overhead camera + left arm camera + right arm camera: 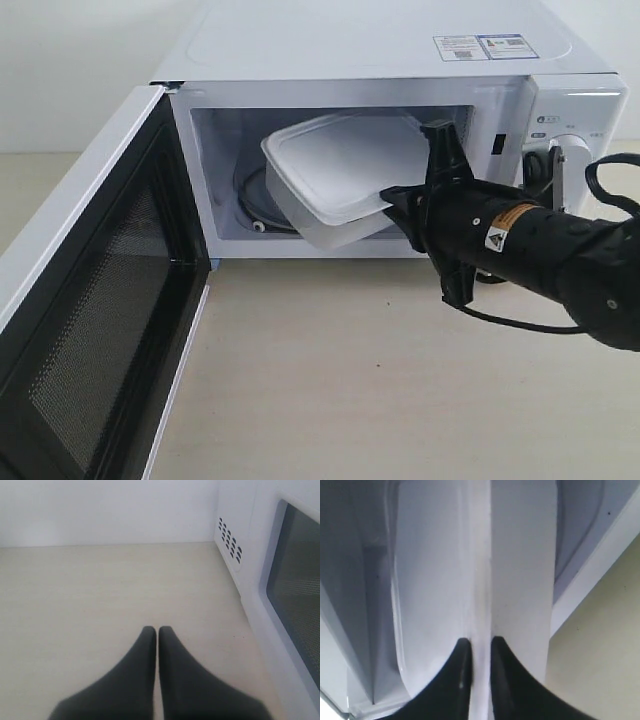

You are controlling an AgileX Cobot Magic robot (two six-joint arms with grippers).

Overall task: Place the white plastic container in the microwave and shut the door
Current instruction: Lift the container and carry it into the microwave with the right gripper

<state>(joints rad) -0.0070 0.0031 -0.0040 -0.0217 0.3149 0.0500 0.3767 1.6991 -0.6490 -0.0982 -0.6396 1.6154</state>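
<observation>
Exterior view. Centre frame: container (pixel 340 175) tilted, far end inside the microwave (pixel 380 45) above the turntable (pixel 248 195), near corner hanging out over the sill. Clamped at that near edge by the right claw (pixel 392 198), reaching in from the right of the frame. Not resting flat yet, as far as can be told. Left of frame: door (pixel 100 300) swung wide open, black inner frame and mesh facing the camera. Lower half: bare bench (pixel 350 380). No left claw in sight here.

Left wrist view. Left claw (pixel 157 630) pressed together, holding nothing, hovering over the bench (pixel 100 590). Beside it, the outer face of the door (pixel 297 580) with its dark window, and a patch of vent holes (pixel 230 540) further off. No contact with the door.

Right wrist view. Right claw (pixel 477 645) pinched on a thin white edge of the container (pixel 435 580), fingers nearly together with the plastic between them. Beyond, the white inside of the microwave (pixel 580 525); to one side, bench (pixel 600 655).

Progress, by judgement: roughly midway through the first part. Done: door open, container gripped and partly inside. Left: push deeper, level it onto the turntable, let go, draw the arm clear, then swing the door shut. That last step is probably a job for the left claw, close by the door.
</observation>
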